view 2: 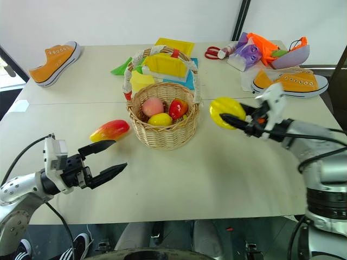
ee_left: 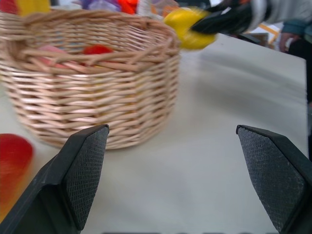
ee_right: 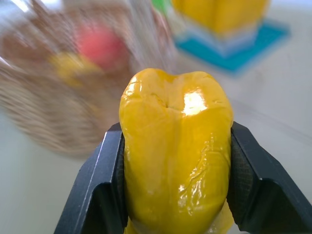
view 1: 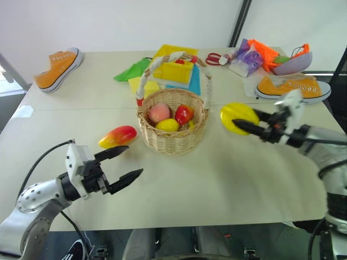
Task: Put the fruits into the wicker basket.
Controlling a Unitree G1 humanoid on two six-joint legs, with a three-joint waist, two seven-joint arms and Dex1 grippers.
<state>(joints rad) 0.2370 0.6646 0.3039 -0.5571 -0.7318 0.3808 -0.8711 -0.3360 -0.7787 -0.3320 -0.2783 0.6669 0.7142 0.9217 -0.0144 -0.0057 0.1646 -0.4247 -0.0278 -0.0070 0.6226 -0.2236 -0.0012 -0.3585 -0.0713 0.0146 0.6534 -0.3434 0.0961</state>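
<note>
My fingers (ee_left: 80, 180) stand wide apart over the bench (ee_left: 209, 161). Ahead sits the wicker basket (ee_left: 97, 102), pink and red fruit inside. The mango (ee_left: 12, 156) lies beside it. Beyond, black fingers (ee_left: 224, 22) grip a yellow fruit (ee_left: 183, 27).

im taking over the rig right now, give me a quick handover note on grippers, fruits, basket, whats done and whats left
Right gripper: shut on the yellow ridged fruit, held above the table to the right of the wicker basket.
Left gripper: open, holding nothing, low over the table near the mango.
Done: peach, lemon and red fruit lie in the basket.
Left: drop the ridged fruit into the basket, then pick up the mango, lying on the table just left of the basket, and put it in too.
</note>
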